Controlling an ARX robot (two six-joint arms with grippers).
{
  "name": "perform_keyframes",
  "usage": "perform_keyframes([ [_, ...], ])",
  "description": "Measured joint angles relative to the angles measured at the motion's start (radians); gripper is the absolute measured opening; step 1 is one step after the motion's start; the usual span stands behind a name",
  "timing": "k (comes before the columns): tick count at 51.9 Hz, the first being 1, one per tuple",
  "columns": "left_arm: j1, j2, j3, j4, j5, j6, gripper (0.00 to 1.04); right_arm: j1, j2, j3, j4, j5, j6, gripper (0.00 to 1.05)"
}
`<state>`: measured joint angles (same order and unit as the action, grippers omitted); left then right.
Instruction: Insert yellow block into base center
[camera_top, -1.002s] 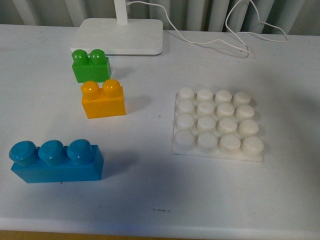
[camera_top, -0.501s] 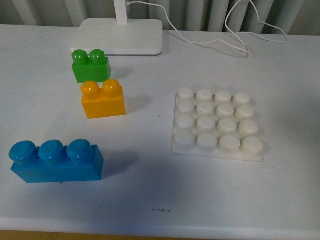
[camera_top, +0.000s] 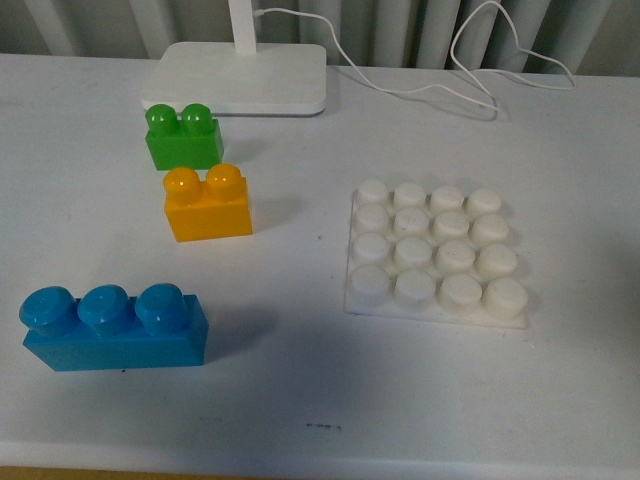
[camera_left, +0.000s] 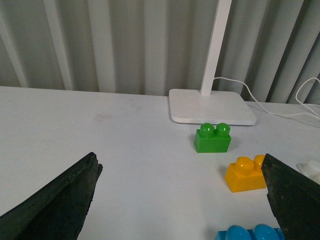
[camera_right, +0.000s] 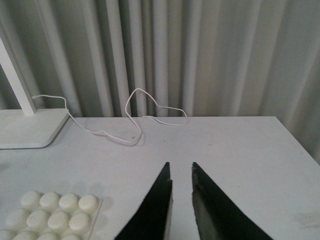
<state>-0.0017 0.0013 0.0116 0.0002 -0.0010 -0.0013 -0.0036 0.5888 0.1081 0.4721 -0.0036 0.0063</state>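
Bricks and plate in the front view sit a shade lower in the frame than half a second ago; their layout among themselves is unchanged. The yellow block (camera_top: 208, 205) stands upright on the desk (camera_top: 300, 390) left of centre, studs up. The green brick (camera_top: 183, 138) is just above it in the frame, close but apart. The blue brick (camera_top: 113, 328) lies at the lower left, well apart from both. The base (camera_top: 435, 252) lies flat right of centre, all sixteen studs bare, with clear desk between it and the yellow block. The lamp stand (camera_top: 240, 78) is at the upper middle, and its cable (camera_top: 440, 88) trails off to the upper right. No arm shows in this view.

From the left wrist, the left pincer (camera_left: 180, 165) is spread wide and holds nothing, with one dark finger at each side of the picture. It hangs above bare desk, pointing toward the bricks. The yellow block (camera_left: 245, 175) lies past it, close to one finger. The green brick (camera_left: 213, 139) is farther on, in front of the lamp stand (camera_left: 212, 106). A bit of the blue brick (camera_left: 250, 233) shows nearer the camera.

From the right wrist, the right pincer (camera_right: 180, 172) is narrow, with only a slim strip of desk between its fingers and nothing held. It sits over empty desk beside the base (camera_right: 50, 215), apart from it, pointing toward the cable (camera_right: 135, 107) and the curtain (camera_right: 210, 50).
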Motion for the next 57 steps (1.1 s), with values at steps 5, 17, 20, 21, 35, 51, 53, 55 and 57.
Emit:
perform_keyframes([
  [5, 0.000, 0.000, 0.000, 0.000, 0.000, 0.000, 0.98, 0.000, -0.041, -0.019, -0.021, 0.003, -0.003, 0.01],
  [17, 0.000, 0.000, 0.000, 0.000, 0.000, 0.000, 0.98, 0.000, -0.139, -0.053, -0.081, 0.003, -0.004, 0.01],
  [20, 0.000, 0.000, 0.000, 0.000, 0.000, 0.000, 0.98, 0.000, -0.166, -0.060, -0.102, 0.003, -0.004, 0.01],
  [21, 0.000, 0.000, 0.000, 0.000, 0.000, 0.000, 0.98, 0.000, -0.171, -0.061, -0.105, 0.003, -0.004, 0.01],
  [35, 0.000, 0.000, 0.000, 0.000, 0.000, 0.000, 0.98, 0.000, -0.252, -0.103, -0.134, 0.003, -0.004, 0.01],
  [51, 0.000, 0.000, 0.000, 0.000, 0.000, 0.000, 0.98, 0.000, -0.353, -0.103, -0.233, 0.003, -0.004, 0.01],
  [53, 0.000, 0.000, 0.000, 0.000, 0.000, 0.000, 0.98, 0.001, -0.361, -0.103, -0.242, 0.003, -0.004, 0.01],
  [55, 0.000, 0.000, 0.000, 0.000, 0.000, 0.000, 0.98, 0.001, -0.372, -0.103, -0.253, 0.003, -0.004, 0.01],
  [57, 0.000, 0.000, 0.000, 0.000, 0.000, 0.000, 0.98, 0.001, -0.383, -0.103, -0.263, 0.003, -0.004, 0.01],
])
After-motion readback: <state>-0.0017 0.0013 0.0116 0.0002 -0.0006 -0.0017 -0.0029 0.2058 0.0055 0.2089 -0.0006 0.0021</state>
